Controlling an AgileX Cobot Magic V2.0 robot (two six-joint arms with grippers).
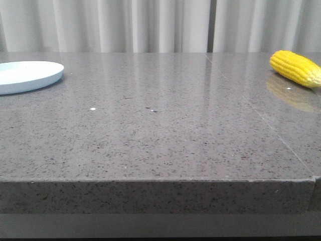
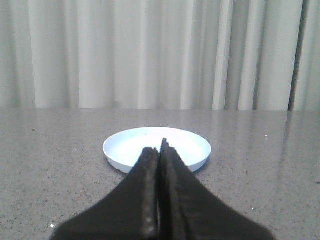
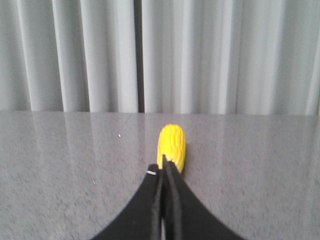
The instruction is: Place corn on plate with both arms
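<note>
The yellow corn (image 1: 297, 68) lies on the grey table at the far right of the front view. The pale blue-white plate (image 1: 27, 76) sits at the far left, empty. Neither gripper shows in the front view. In the left wrist view my left gripper (image 2: 161, 146) is shut and empty, its tips in front of the plate (image 2: 157, 148). In the right wrist view my right gripper (image 3: 163, 165) is shut and empty, its tips just short of the corn (image 3: 172, 145), which points away from it.
The grey speckled table (image 1: 160, 135) has its front edge near the bottom of the front view and a seam running along its right side. White curtains (image 1: 160, 25) hang behind the table.
</note>
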